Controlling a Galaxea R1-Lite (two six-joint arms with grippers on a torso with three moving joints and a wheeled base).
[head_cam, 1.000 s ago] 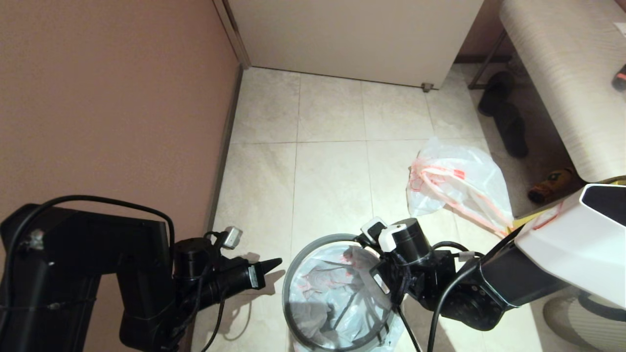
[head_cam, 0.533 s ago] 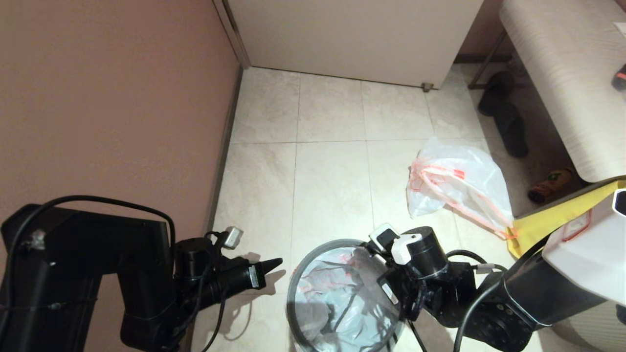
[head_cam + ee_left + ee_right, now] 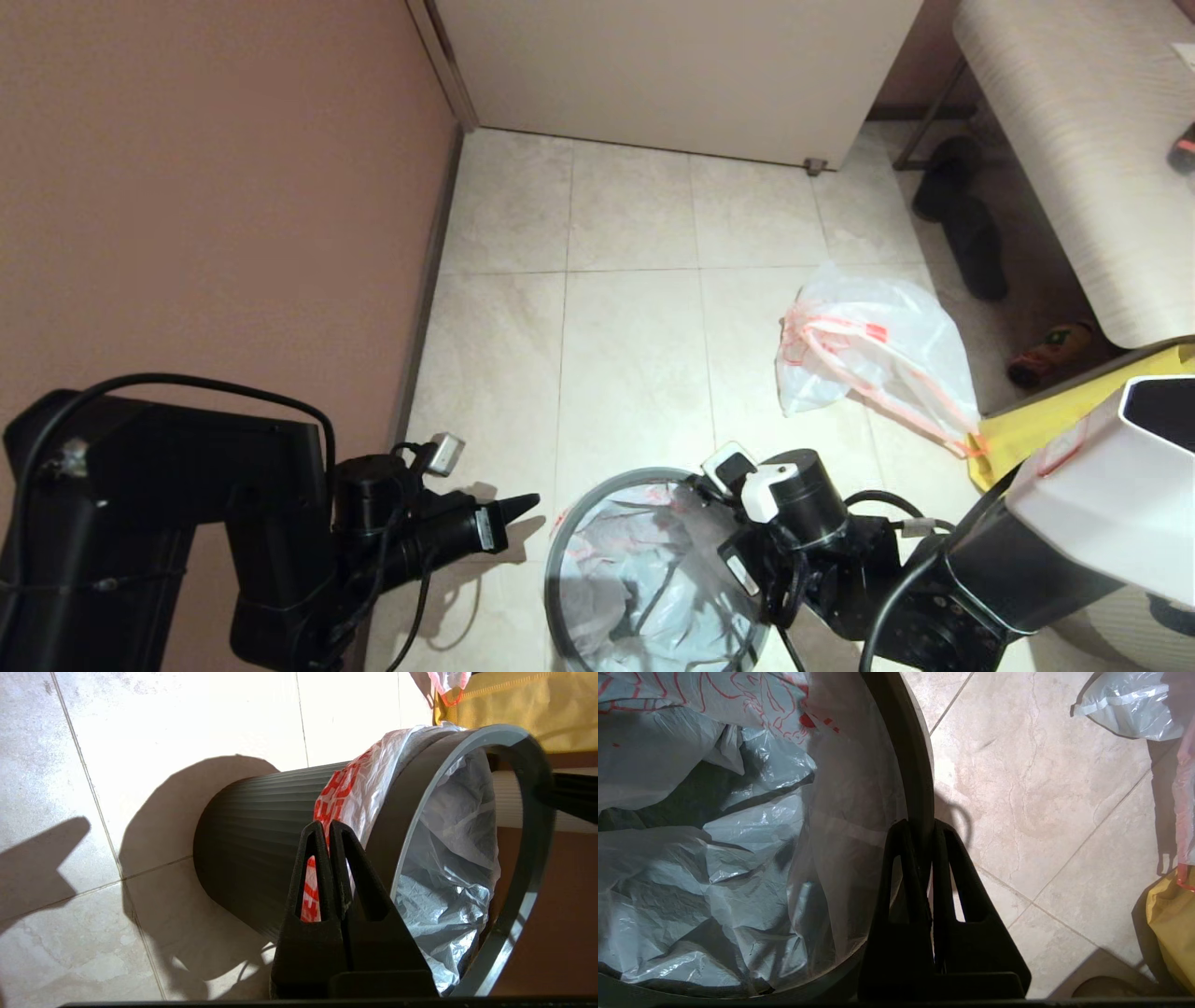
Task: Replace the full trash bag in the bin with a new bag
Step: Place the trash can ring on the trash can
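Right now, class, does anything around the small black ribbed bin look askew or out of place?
Yes. The thin white liner bag sits crumpled inside the black bin, and its red-printed hem bulges out unevenly under the grey hoop. The right gripper pinches that hoop. The bulky full bag lies on the floor.

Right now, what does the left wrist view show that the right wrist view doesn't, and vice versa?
Left wrist only: the bin's ribbed dark outer wall, with the new bag's red-printed hem folded over outside, and the shut left tool beside it.

Right wrist only: the right tool up close, shut on the grey hoop, and more of the full trash bag on the floor.

Both: hoop, crumpled liner inside, tiled floor, yellow fabric bag.
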